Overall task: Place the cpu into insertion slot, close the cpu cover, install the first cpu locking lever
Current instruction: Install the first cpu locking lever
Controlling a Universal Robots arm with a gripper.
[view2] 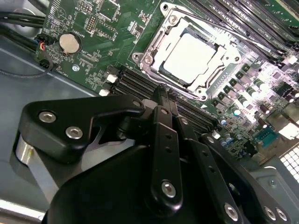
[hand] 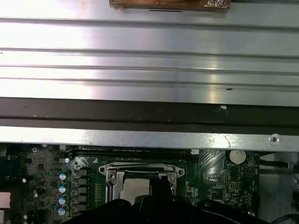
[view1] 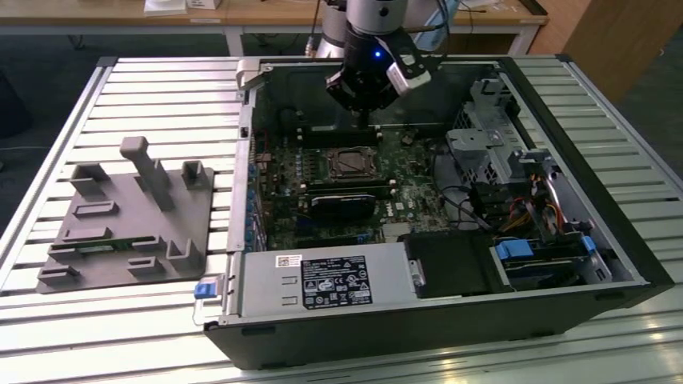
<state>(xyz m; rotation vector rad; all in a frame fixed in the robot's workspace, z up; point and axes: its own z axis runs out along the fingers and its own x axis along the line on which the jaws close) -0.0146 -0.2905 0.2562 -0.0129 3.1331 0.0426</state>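
Clenched and empty, the tool (view2: 161, 91) hovered just beside the cpu cover (view2: 154, 46), closed over the cpu (view2: 191, 53) at upper middle.

Arm (view1: 369, 20): rounded silver-grey housing with a small blue light at its lower end, dark cables running beside it.
Wrist block (view1: 411, 74): pale grey box fitted on the side of a black body.
Hand (view2: 161, 100): matt black, built of flat linkage bars with rounded ends, joined by silver hex-socket screws; a polished silver cylinder (view2: 28, 156) sits under the outer link. Black underside also seen in the first wrist view.
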